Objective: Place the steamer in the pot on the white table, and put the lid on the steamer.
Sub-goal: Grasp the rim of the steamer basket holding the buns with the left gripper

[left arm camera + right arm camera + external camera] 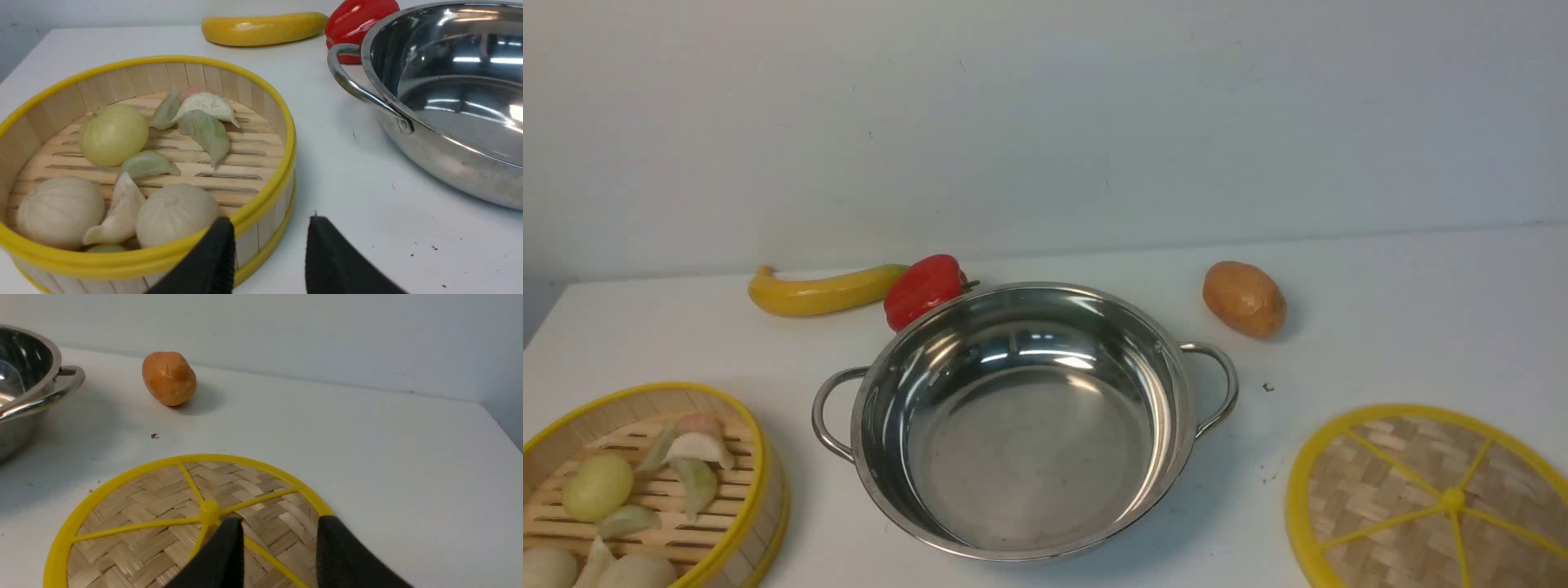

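Steamer [287,139] sits on the white table [1380,310] left of the pot [1029,457], its near rim just ahead of the left gripper [269,228], jaws parted and empty. Lid [143,506] lies flat beneath the right gripper [280,524], likewise parted and empty.

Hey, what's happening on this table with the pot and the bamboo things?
A two-armed robot looks set to stack a steamer set. Nothing is held yet. The left tool hangs open close by the rim of the steamer, which holds toy buns. The right tool hangs open over the lid. Steamer and lid lie on the white table, on either side of the empty pot.
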